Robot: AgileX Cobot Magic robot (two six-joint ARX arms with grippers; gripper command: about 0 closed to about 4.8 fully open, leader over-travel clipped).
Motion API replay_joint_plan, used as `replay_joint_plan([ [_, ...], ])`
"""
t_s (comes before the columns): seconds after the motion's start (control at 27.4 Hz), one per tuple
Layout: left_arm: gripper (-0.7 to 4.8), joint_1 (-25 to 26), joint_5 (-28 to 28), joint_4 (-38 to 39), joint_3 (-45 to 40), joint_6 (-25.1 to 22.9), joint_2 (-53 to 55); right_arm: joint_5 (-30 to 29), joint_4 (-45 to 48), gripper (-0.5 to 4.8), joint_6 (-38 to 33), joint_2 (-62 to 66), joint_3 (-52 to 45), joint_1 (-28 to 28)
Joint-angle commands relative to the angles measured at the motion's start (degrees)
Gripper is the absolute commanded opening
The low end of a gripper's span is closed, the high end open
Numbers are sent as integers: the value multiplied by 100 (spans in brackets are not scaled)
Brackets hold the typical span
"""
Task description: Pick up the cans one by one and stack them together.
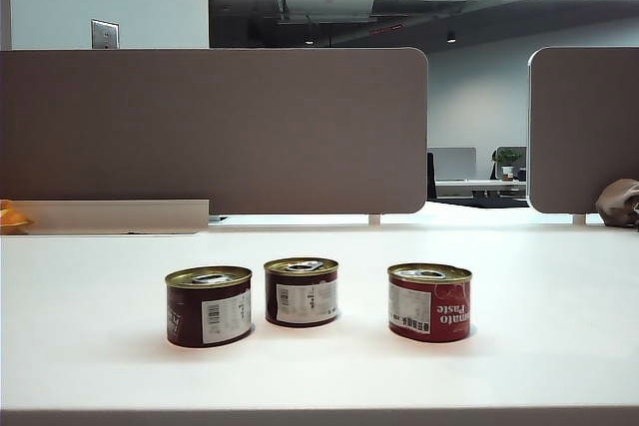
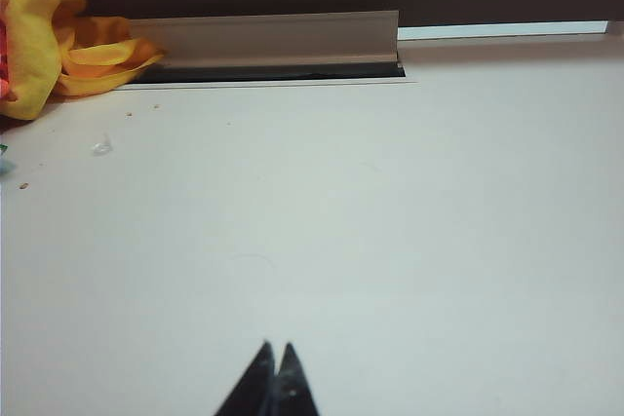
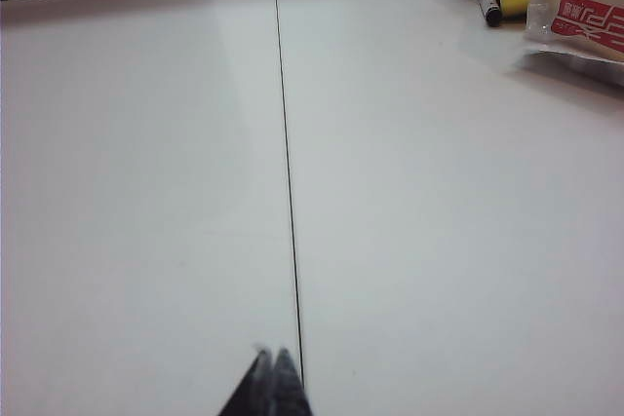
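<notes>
- On the white counter (image 1: 559, 346), near its front edge, three cans stand upright in a row, none stacked: left can (image 1: 209, 305), middle can (image 1: 302, 291) just beside it but apart, right can (image 1: 429, 301) further off toward the right edge.
- Step in hand: none begun. Judged from the layout, the first pick is still to come.
- Behind the counter's far edge stand grey partitions (image 1: 215, 127); they do not obstruct the cans.
- At the far-left corner lies a yellow cloth (image 2: 44, 36); near the far-right corner, a red-and-white packet (image 3: 583, 17). Both lie well apart from the cans.
- Left tool (image 2: 274, 382): clenched, empty, over bare counter.
- Right tool (image 3: 270, 382): clenched, empty, beside a counter seam (image 3: 287, 172).
- Next move calls for releasing one tool and bringing it over a can; neither wrist view shows a can.
</notes>
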State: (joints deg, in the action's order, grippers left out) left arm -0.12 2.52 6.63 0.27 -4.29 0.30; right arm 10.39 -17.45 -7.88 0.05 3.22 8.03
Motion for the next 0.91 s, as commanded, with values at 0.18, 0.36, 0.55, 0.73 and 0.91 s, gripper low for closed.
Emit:
replay_joint_plan([
  [0.18,-1,11,-20,-46,15,-17,2,2,76,0,-7,7,24,4],
  [0.36,-1,11,-20,-46,15,-17,2,4,11,0,-7,7,-13,0],
  [0.55,-1,11,-20,-46,15,-17,2,4,-48,0,-4,7,-35,2],
  [0.73,-1,11,-20,-46,15,-17,2,7,-52,-1,-4,7,-35,2],
  [0.91,-1,11,-20,-46,15,-17,2,7,-55,-1,-7,7,-35,2],
])
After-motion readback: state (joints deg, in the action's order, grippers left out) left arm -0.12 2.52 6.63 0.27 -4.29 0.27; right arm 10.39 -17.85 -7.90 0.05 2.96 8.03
